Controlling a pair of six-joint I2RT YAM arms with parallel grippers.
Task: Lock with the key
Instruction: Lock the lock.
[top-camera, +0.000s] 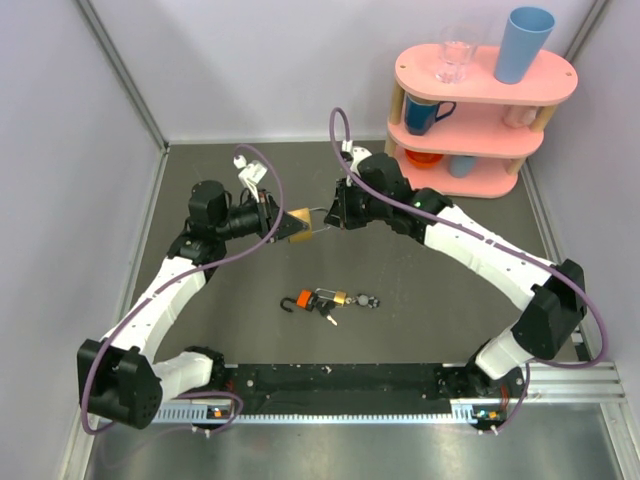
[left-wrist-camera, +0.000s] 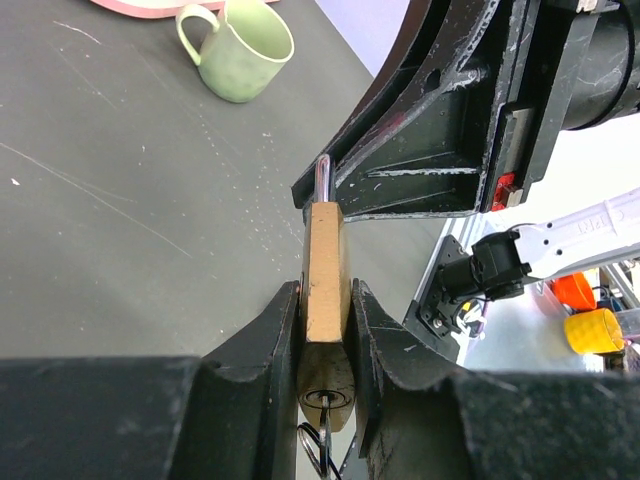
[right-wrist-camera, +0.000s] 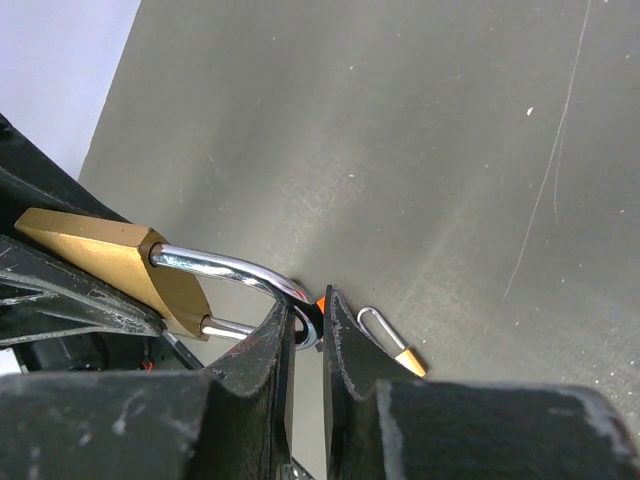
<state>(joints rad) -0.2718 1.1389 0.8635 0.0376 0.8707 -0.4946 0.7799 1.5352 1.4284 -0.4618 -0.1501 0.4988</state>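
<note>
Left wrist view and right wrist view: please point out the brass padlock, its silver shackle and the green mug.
brass padlock (left-wrist-camera: 326, 270), left wrist view, narrow side of its body.
silver shackle (right-wrist-camera: 222, 263), right wrist view, its upper bar.
green mug (left-wrist-camera: 235, 72), left wrist view, its outer wall.

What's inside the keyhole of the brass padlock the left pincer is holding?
A key sits in the keyhole of the brass padlock, with a wire ring hanging from it. Its blade is hidden inside the body, and the left pincer covers the sides.
</note>
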